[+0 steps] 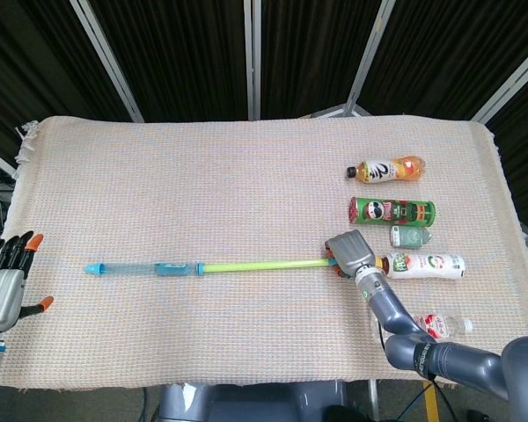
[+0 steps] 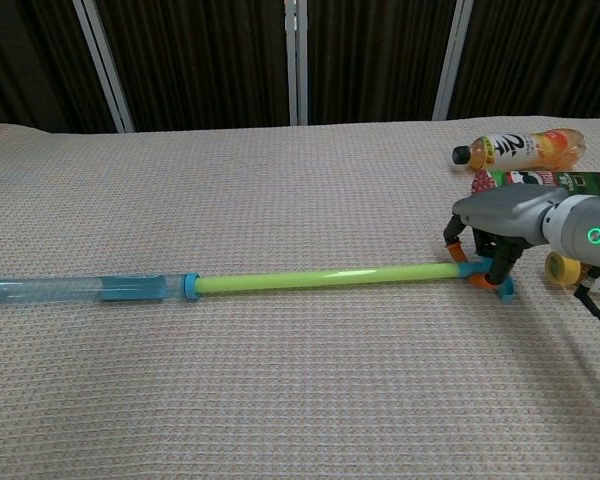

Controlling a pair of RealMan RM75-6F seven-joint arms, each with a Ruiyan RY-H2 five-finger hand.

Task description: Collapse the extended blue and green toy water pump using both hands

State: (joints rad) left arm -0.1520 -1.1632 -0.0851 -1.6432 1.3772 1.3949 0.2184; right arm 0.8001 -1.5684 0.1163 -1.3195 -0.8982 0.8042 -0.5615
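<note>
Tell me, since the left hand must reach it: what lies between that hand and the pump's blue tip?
Only bare woven cloth between left hand and pump tip, per the head view.

The worktop [image 1: 246, 176] is covered in a matt, coarse woven cloth with a waffle texture and a frayed left edge. The toy water pump [image 2: 280, 280] looks plastic: a clear blue glossy barrel and a smooth, shiny green rod. The right hand [image 2: 500, 225] has a smooth grey matt shell. The orange drink bottle [image 1: 387, 169] is glossy clear plastic; the green crisp can [image 1: 392, 210] has a printed sheen.
</note>
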